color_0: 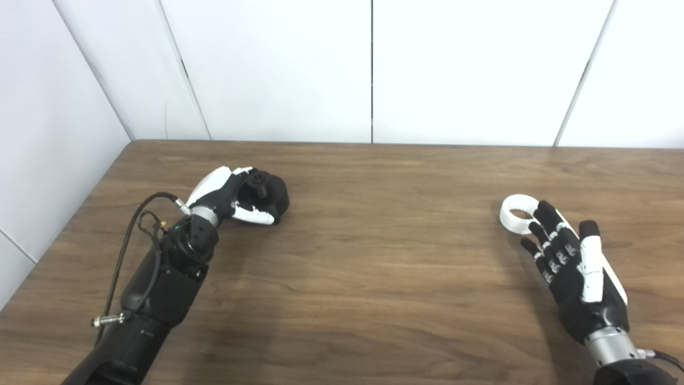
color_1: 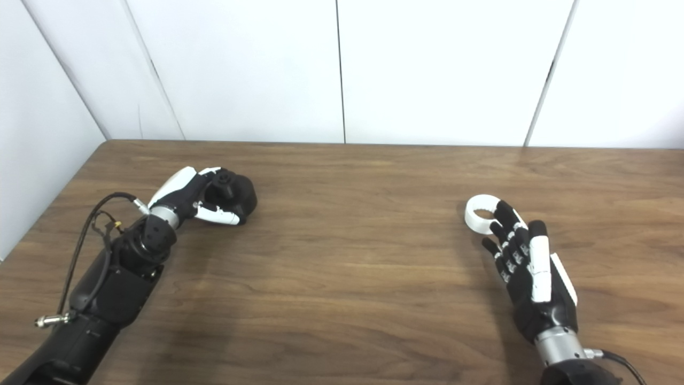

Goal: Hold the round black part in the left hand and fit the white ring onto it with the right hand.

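Observation:
The round black part (color_0: 270,194) rests on the wooden table (color_0: 374,267) at the left. My left hand (color_0: 230,198) is open around it, thumb across its front and fingers over the top, so part of it is hidden. The white ring (color_0: 517,213) lies flat on the table at the right. My right hand (color_0: 572,264) hovers just in front of and beside the ring, palm up and fingers spread, fingertips (color_0: 544,209) overlapping the ring's near edge. Nothing is in that hand.
White wall panels (color_0: 374,69) close off the table's far edge and left side. A black cable (color_0: 131,235) loops off my left forearm. Bare wood stretches between the two hands.

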`<action>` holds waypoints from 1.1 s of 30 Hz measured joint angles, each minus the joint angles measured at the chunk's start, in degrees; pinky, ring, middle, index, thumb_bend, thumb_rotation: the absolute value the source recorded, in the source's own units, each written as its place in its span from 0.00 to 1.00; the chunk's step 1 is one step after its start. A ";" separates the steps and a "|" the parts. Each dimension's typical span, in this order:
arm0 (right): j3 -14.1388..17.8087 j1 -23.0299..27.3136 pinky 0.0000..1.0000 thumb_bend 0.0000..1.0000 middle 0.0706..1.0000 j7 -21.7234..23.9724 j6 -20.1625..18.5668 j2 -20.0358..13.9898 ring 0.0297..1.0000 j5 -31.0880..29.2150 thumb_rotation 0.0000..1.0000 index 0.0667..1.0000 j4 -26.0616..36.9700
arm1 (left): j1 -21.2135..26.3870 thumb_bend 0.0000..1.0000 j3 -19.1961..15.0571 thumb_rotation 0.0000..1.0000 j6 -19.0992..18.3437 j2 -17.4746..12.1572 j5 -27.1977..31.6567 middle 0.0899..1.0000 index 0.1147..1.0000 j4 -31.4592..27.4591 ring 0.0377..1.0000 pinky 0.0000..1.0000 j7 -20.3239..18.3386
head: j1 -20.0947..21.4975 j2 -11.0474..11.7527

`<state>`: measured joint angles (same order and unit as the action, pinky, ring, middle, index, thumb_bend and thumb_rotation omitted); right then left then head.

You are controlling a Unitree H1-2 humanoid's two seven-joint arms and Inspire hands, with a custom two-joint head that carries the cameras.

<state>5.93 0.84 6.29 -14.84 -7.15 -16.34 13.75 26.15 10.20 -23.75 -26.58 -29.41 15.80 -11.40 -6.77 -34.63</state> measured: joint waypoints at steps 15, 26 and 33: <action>0.03 -0.07 0.95 0.63 0.97 0.02 0.12 -0.07 0.98 -0.01 1.00 0.94 -0.04 | -0.03 0.74 -0.60 0.18 2.06 0.97 0.68 0.99 0.65 0.30 1.00 0.93 2.00 | -0.44 -0.18; -0.07 -0.02 0.94 0.63 0.96 0.25 0.14 -0.57 0.98 -0.01 1.00 0.93 -0.04 | -0.28 0.75 -1.16 0.13 2.27 0.97 0.92 0.97 0.60 0.29 1.00 0.92 2.43 | -0.79 -0.61; -0.16 0.09 0.95 0.64 0.96 0.26 0.13 -1.23 0.98 0.00 1.00 0.93 -0.04 | -1.75 0.77 -1.39 0.13 2.37 1.02 1.01 0.99 0.62 -1.90 1.00 0.96 2.57 | -0.97 -1.14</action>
<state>5.77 0.94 6.55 -14.70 -8.38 -16.33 13.72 24.40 8.81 -21.38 -25.56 -28.41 13.90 -8.83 -7.73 -35.77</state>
